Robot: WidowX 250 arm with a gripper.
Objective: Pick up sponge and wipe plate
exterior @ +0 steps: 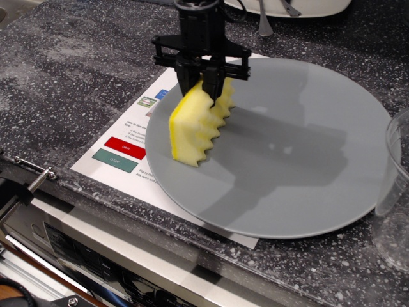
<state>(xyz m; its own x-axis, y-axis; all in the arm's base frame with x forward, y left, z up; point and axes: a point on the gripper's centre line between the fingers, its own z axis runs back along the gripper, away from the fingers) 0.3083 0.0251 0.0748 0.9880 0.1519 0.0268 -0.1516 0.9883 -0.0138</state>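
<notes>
1. Black tool point(203, 82) coming down from top of frame, closed on upper end of sponge point(195, 125), one finger each side.
2. Sponge yellow, wavy ridged face turned right and toward camera, hanging tilted with lower end down-left.
3. Sponge over left part of plate point(307, 192); lower corner at or just above plate top, contact not clear.
4. Plate large, round, flat, grey, lying on surface point(70, 70); dark shadow of arm and tool across its middle.
5. Plate partly on top of printed sheet point(128, 150); sheet sticking out to left and front, red and green boxes plus small pictures visible.
6. Surface dark speckled stone, running to front edge with metal trim below.
7. White dish point(307, 6) at top edge, mostly cut off, well apart from sponge; utensil handle point(263, 22) poking out over its rim toward plate.
8. Clear plastic cup point(395, 192) at right edge, just beside plate rim, partly out of frame.
9. Small metal clamp point(35, 176) at left front edge of surface.
10. Appliance panel point(96, 256) with dark buttons below front edge, bottom left.
</notes>
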